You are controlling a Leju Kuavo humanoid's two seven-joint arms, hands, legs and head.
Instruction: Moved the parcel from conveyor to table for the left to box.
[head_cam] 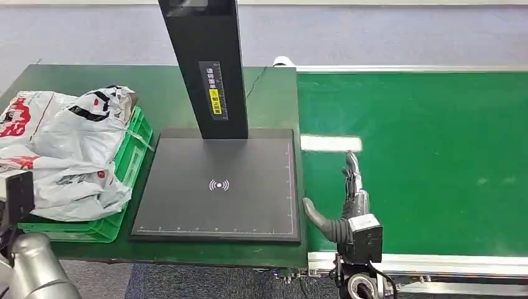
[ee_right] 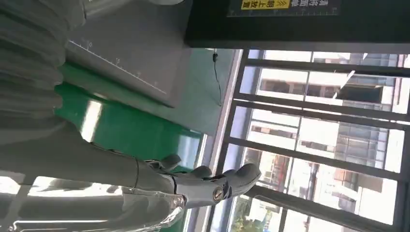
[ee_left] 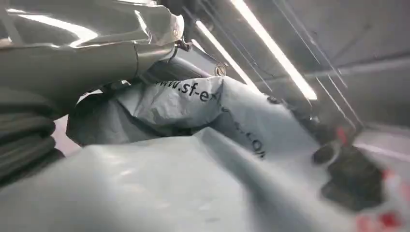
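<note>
Several grey and white courier parcels [head_cam: 68, 149] are heaped in a green crate [head_cam: 127, 162] at the table's left end. My left hand [ee_left: 48, 87] hovers right over that heap, its thumb [ee_left: 96, 58] and fingers [ee_left: 24, 140] closed, and a parcel is gripped between them. It is a grey parcel with printed lettering [ee_left: 193, 104]. My right hand [head_cam: 352, 199] floats over the near left edge of the green conveyor belt [head_cam: 423, 156]. It is open with fingers stretched forward, and the right wrist view shows this right hand [ee_right: 145, 183] holding nothing.
A black scanner pad [head_cam: 218, 187] lies flat on the green table [head_cam: 274, 93] between crate and belt, with a tall black post [head_cam: 205, 62] rising at its back. The belt's metal rail [head_cam: 436, 261] runs along the near side.
</note>
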